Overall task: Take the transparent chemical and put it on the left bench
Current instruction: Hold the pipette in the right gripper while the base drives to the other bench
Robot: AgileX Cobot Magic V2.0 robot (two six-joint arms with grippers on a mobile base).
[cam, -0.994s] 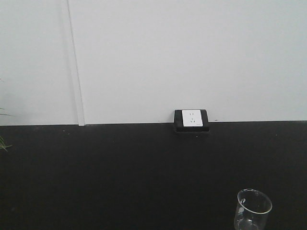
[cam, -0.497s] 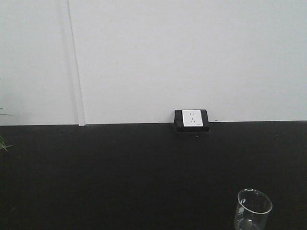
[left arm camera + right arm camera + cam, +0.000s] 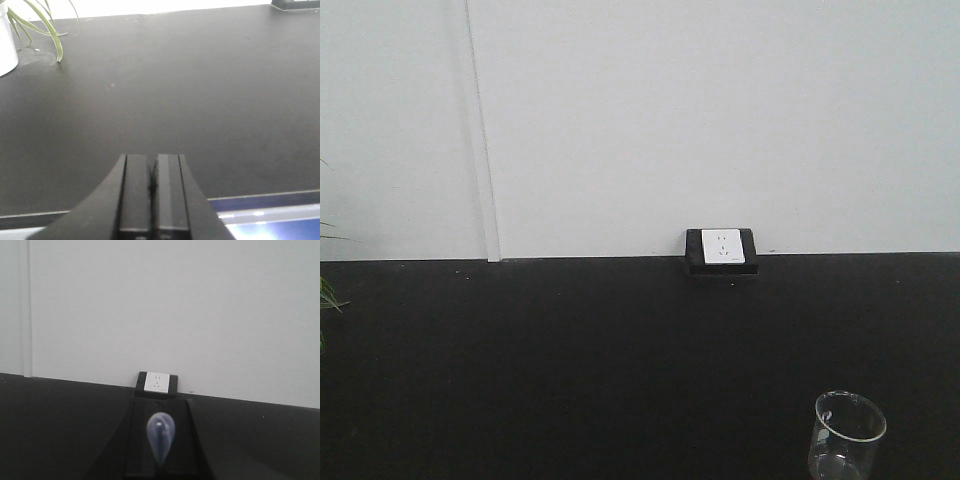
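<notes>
White wall (image 3: 720, 120), black worktop (image 3: 570, 350): we see right end effector (image 3: 161, 407) gripping transparent chemical (image 3: 160, 432), left end effector (image 3: 153, 165) pinched empty. Carry step; next needs turn toward unseen left bench.

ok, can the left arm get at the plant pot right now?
Probably yes. In the left wrist view only bare bench lies between the left gripper and the plant pot; its jaws are shut, though.

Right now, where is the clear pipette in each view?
Front view: not in it.
Left wrist view: not in it.
Right wrist view: clear pipette bottom centre, bulb showing, in the right gripper.
Shared landmark: white wall socket, centre-right in front view, just above the pipette in right wrist view.
</notes>
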